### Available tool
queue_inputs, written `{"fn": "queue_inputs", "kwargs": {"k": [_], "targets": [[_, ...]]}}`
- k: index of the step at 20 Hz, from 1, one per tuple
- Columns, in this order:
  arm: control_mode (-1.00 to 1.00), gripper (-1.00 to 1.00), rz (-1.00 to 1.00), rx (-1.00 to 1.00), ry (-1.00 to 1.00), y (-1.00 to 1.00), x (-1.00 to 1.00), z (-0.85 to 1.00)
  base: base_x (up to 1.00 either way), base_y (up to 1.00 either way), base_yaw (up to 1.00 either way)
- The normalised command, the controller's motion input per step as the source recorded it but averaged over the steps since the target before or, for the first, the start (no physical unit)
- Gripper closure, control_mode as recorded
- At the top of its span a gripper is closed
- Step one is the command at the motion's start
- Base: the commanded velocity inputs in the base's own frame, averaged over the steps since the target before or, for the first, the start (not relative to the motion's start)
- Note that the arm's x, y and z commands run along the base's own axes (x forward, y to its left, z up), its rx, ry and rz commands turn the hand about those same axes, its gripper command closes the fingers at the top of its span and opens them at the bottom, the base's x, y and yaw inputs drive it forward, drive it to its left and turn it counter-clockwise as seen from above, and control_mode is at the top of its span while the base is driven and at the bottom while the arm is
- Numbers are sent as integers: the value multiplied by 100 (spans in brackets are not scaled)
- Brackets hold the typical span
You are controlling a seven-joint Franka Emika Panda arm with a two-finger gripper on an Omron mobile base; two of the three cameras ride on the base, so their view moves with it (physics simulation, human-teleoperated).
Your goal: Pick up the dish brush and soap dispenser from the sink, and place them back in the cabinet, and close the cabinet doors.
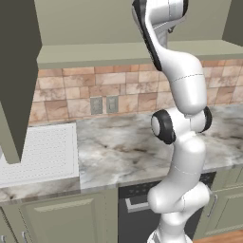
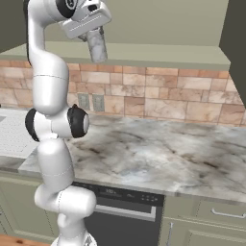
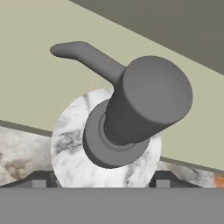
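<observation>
My gripper [image 2: 92,34] is raised high in front of the open cabinet [image 2: 158,29] and is shut on the soap dispenser [image 2: 98,47], a marbled grey bottle hanging below the hand. In the hand view the bottle's dark pump top [image 3: 142,98] points up toward the camera, and the marbled body [image 3: 70,146] sits between my two fingertips [image 3: 40,180]. The cabinet doors stand open, one at the left [image 1: 16,80] and one at the right [image 2: 238,43]. The sink shows as a white ribbed drainboard [image 1: 42,152] at the left. The dish brush is out of view.
A marble counter [image 1: 123,142] runs below, backed by a brick wall with two outlets [image 1: 104,104]. A dark dishwasher [image 2: 125,211] sits under the counter among green base cabinets [image 1: 66,218]. The cabinet's bottom ledge [image 2: 153,53] lies just behind the bottle.
</observation>
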Motion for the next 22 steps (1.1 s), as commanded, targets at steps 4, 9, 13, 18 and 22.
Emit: {"fn": "queue_inputs", "kwargs": {"k": [4, 9, 13, 18, 22], "targets": [[-100, 100, 0, 0, 0, 0, 31, 1, 0, 0, 0], [-100, 100, 0, 0, 0, 0, 23, 0, 0, 0, 0], [-100, 100, 0, 0, 0, 0, 24, 0, 0, 0, 0], [-100, 100, 0, 0, 0, 0, 25, 0, 0, 0, 0], [-100, 100, 0, 0, 0, 0, 24, 0, 0, 0, 0]]}}
